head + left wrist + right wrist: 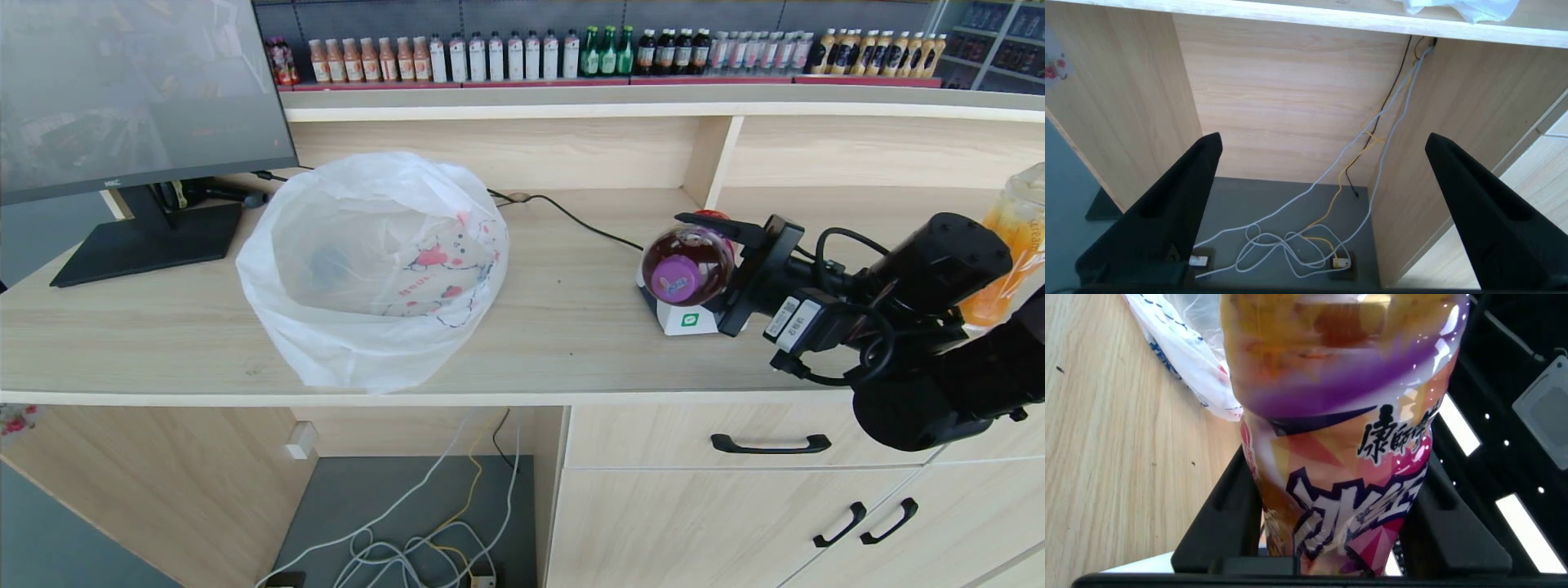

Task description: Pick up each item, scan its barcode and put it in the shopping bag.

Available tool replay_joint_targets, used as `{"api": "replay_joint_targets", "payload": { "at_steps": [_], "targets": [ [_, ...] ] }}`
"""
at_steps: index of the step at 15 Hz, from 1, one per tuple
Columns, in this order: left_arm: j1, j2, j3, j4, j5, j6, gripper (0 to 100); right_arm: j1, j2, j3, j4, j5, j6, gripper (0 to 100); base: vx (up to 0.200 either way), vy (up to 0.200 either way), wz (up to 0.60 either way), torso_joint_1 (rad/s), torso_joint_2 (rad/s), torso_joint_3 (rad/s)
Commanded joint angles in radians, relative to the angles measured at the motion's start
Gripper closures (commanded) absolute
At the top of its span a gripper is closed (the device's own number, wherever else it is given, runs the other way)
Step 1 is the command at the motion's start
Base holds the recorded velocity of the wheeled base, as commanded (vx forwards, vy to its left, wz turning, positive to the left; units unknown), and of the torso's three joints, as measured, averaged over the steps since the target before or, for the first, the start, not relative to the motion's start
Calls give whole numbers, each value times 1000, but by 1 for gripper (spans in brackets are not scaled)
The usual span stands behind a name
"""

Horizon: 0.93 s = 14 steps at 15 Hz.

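My right gripper (709, 260) is shut on a drink bottle (687, 266) with dark red liquid and a purple cap, held on its side above the white barcode scanner (686, 318) on the counter. The cap faces my head camera; the white plastic shopping bag (371, 265) stands open at mid counter. In the right wrist view the bottle (1347, 425) shows a purple and pink label between the black fingers (1221, 518), with the bag (1184, 351) behind it. My left gripper (1319, 212) hangs below the counter, fingers (1167, 212) wide apart and empty.
A monitor (122, 90) on a black stand sits at the counter's left. An orange drink bottle (1012, 245) stands at the right edge. A black cable (571, 216) runs along the back. Drink bottles line the far shelf (612, 53). Loose cables (1306, 245) lie under the counter.
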Motion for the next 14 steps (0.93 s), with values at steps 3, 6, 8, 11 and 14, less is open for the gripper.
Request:
{"api": "replay_joint_targets", "payload": {
  "at_steps": [3,6,8,11,14],
  "targets": [
    [0,0,0,0,0,0,0,1,-1,5,-1,-1,0,100,0,0,0,0,0,0],
    [0,0,0,0,0,0,0,1,-1,7,-1,-1,0,100,0,0,0,0,0,0],
    [0,0,0,0,0,0,0,1,-1,13,-1,-3,0,100,0,0,0,0,0,0],
    [0,0,0,0,0,0,0,6,-6,13,-1,-3,-2,100,0,0,0,0,0,0],
    [0,0,0,0,0,0,0,12,-23,19,-1,-3,1,100,0,0,0,0,0,0]
  ]
}}
